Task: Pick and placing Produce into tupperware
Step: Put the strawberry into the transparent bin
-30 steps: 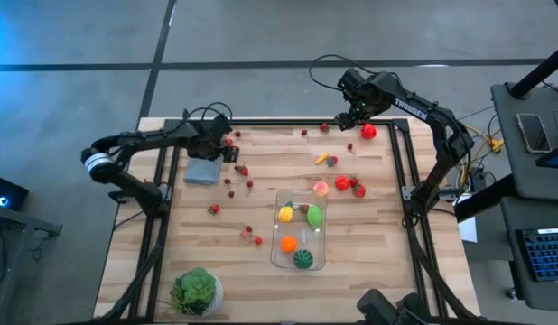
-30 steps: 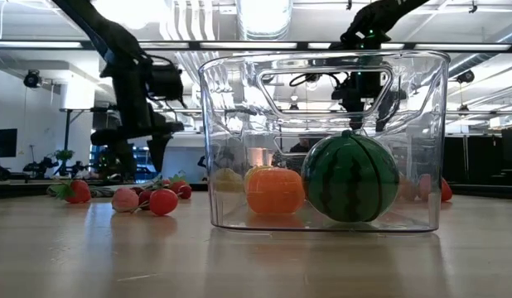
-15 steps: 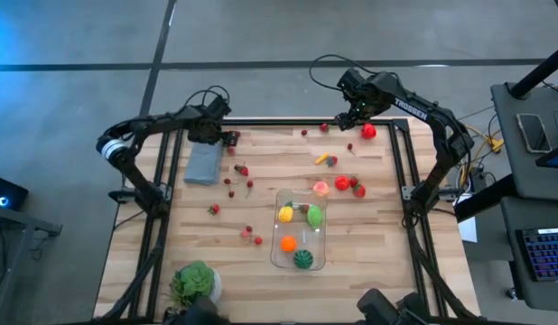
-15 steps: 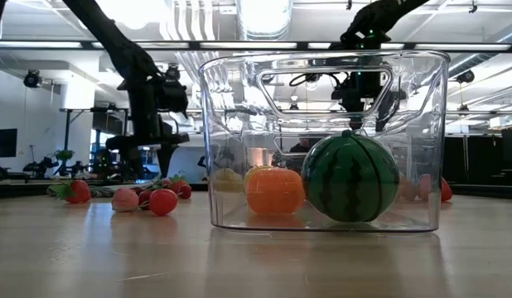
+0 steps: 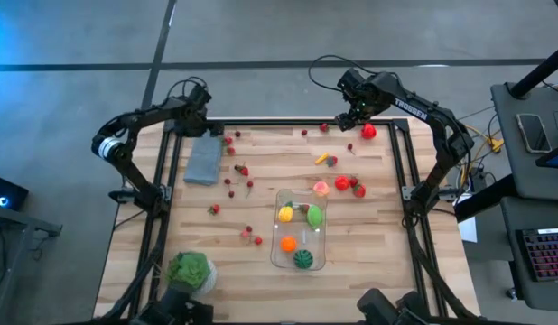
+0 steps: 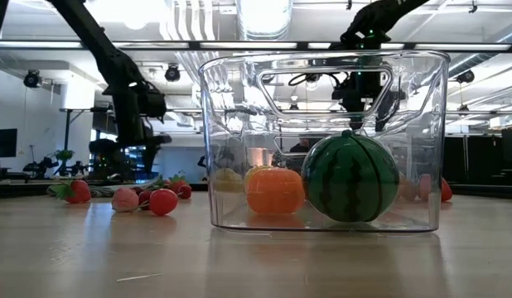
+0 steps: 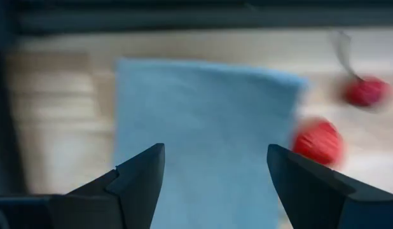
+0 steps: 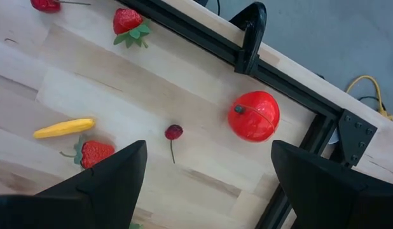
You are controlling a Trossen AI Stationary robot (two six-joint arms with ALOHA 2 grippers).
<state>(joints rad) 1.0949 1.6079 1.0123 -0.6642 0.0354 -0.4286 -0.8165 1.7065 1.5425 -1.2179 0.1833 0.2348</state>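
The clear tupperware (image 5: pixel 275 244) stands at the table's near middle and holds yellow, green and orange pieces and a striped green ball (image 6: pixel 350 176). Small red berries (image 5: pixel 232 181) lie scattered to its left. Larger red, pink and yellow produce (image 5: pixel 342 182) lies beyond it. My left gripper (image 5: pixel 198 125) hangs open over the far end of a grey-blue cloth (image 7: pixel 203 121), holding nothing, with two red berries (image 7: pixel 317 141) beside it. My right gripper (image 5: pixel 348 116) hangs open above the far right, over a red round fruit (image 8: pixel 254 116), a cherry (image 8: pixel 173 132) and a yellow piece (image 8: pixel 63 128).
A leafy plant in a white pot (image 5: pixel 190 271) stands at the near left corner, with a dark shape at the table edge beside it. Black frame rails (image 5: pixel 162 181) run along the table's sides. Bare wood lies between the cloth and the far produce.
My left gripper has swung from above the berries beside the cloth toward the table's far left corner, staying open and rolling a little. The potted plant has shifted slightly toward the far edge, and a dark shape has come in at the near edge.
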